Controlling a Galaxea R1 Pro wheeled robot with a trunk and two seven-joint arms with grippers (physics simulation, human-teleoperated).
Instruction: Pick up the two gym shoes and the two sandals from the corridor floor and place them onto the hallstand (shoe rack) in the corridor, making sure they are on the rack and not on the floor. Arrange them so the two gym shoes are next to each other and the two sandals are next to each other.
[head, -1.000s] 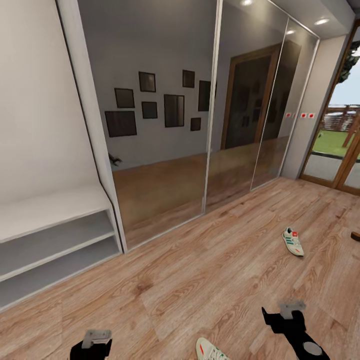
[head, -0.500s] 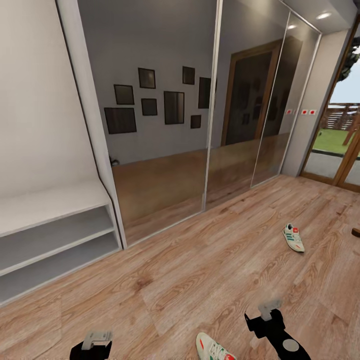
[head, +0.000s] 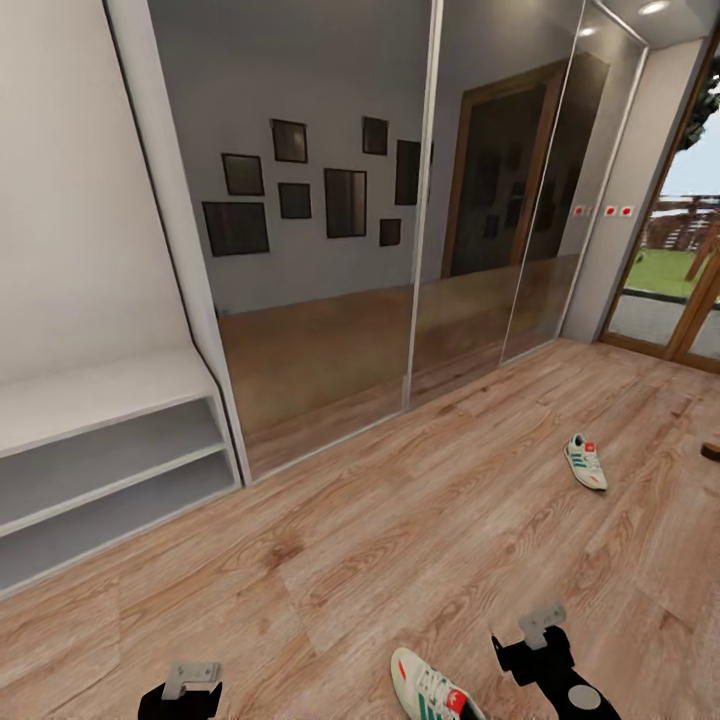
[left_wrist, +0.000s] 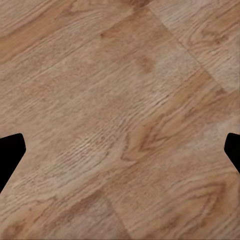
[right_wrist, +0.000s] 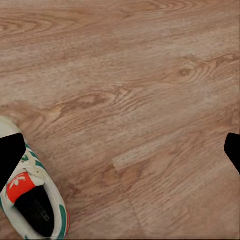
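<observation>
The right claw (head: 540, 640) hangs low over the corridor floor (head: 400, 540) with its two fingers spread wide apart and nothing between them; in the right wrist view the dark fingertips (right_wrist: 10, 157) stand at the two edges of the picture. The left claw (head: 190, 685) is also released, its fingers wide over bare wood planks. One gym shoe (head: 432, 688) lies on the floor between the two claws, just beside the right one, with its red tongue label up; in the right wrist view this shoe (right_wrist: 32, 195) is close to one fingertip. The second gym shoe (head: 585, 461) lies well apart, farther on the floor to the right. A dark-brown piece, perhaps a sandal (head: 711, 452), shows at the right edge. The grey low shelf unit (head: 110, 450) stands at the left wall beside the mirrored doors (head: 320, 250).
</observation>
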